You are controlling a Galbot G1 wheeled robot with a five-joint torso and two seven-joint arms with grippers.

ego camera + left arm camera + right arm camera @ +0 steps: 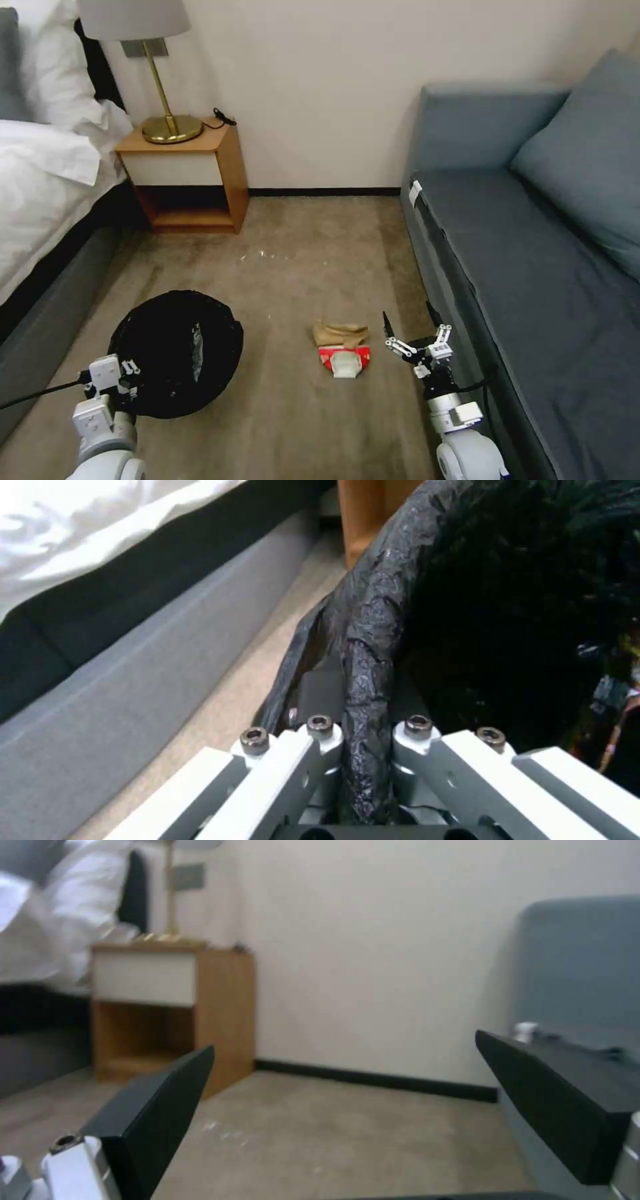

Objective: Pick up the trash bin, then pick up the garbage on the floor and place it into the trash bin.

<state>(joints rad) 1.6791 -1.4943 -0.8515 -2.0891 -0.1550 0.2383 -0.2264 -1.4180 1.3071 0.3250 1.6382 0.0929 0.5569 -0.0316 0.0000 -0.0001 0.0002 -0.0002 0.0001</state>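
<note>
**Bin in hand, litter waiting on the carpet**

The left gripper (127, 375) is clamped on the rim of the trash bin (177, 350); in the left wrist view its fingers (320, 760) pinch a fold of the black bag (373, 645) that lines the rim. So the first step, taking hold of the bin, looks done, and the step in hand is collecting the garbage.

The right gripper (408, 333) hangs low beside the sofa (533, 267) with its jaws spread wide and nothing between them; the right wrist view shows the two dark fingers (157, 1110) well apart, looking toward the nightstand (167, 1010) and the wall.

The red-and-white packet (345, 360) lies on the carpet (300, 267) near the right gripper, on its inner side toward the bin, with the crumpled tan paper (341, 333) touching the packet's far edge. Both sit between the two grippers, closer to the right one.

The next move probably calls for the right gripper to shift inward and drop over the packet or the paper, then close. The packet lies flat, so a pinch from above may slip.
</note>
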